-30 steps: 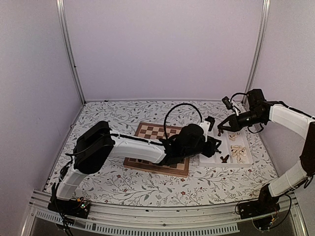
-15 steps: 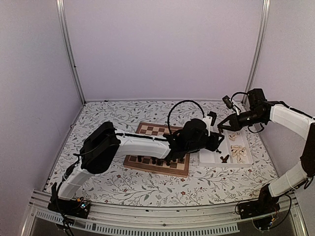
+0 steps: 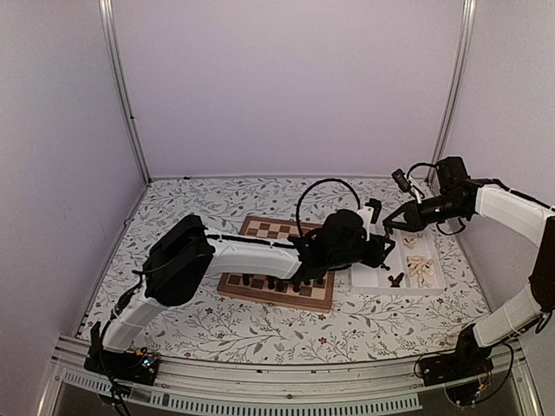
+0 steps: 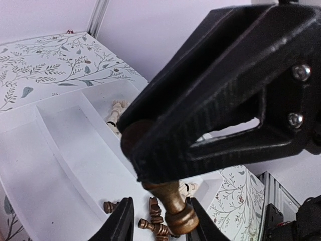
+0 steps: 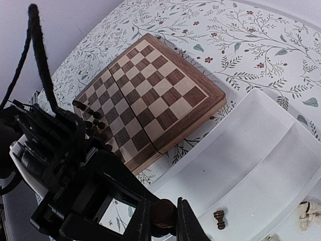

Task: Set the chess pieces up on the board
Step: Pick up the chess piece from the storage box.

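Above the white tray [image 3: 373,276] my two grippers meet. My right gripper [image 5: 163,221] is shut on the round top of a dark brown chess piece [image 4: 175,206], which hangs base down. My left gripper [image 4: 158,221] stands open around that base: one finger [image 4: 194,221] touches it and the other [image 4: 123,223] is apart. In the top view the left gripper [image 3: 384,247] sits just below the right gripper [image 3: 388,227]. The board [image 5: 150,95] carries a row of dark pieces [image 5: 85,113] along its near edge [image 3: 269,283].
Loose dark pieces [image 4: 155,221] lie in one tray compartment, and a single one [image 5: 219,218] shows in the right wrist view. Cream pieces [image 3: 421,269] fill the right compartments. My left arm [image 3: 251,256] stretches low across the board. Walls close in on three sides.
My left wrist has shifted off the board's near row toward the right gripper, uncovering the dark pieces there. Its jaws have narrowed a little. The right arm has stayed still.
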You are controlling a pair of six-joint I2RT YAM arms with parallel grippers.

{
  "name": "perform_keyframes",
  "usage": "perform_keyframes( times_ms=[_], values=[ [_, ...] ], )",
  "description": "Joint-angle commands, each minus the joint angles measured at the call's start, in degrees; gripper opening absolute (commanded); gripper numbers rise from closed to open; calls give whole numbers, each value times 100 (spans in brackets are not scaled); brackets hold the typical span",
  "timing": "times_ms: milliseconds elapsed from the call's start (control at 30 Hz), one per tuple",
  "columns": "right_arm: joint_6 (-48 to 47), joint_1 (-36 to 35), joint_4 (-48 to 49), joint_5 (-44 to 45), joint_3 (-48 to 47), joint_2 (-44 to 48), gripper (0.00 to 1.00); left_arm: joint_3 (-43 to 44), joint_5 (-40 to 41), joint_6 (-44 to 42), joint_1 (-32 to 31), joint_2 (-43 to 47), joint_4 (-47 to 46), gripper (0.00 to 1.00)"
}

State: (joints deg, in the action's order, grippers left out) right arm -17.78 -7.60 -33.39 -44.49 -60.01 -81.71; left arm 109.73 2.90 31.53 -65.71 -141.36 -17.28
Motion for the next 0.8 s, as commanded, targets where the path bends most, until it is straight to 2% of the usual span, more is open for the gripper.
perform_keyframes(
  times_ms=[0,300,633,767],
  values=[
    [9,-22,68,-16,43,139,8,195,-219,-104,3,-45,-136,38],
    [-39,-20,67,-76,124,171,8,90,-142,252,122,-14,-189,34],
    [-50,-23,76,-46,162,217,9,149,-367,312,189,-120,-294,16],
    [-59,-20,94,-54,198,184,9,157,-417,261,199,-120,-355,16]
  ],
)
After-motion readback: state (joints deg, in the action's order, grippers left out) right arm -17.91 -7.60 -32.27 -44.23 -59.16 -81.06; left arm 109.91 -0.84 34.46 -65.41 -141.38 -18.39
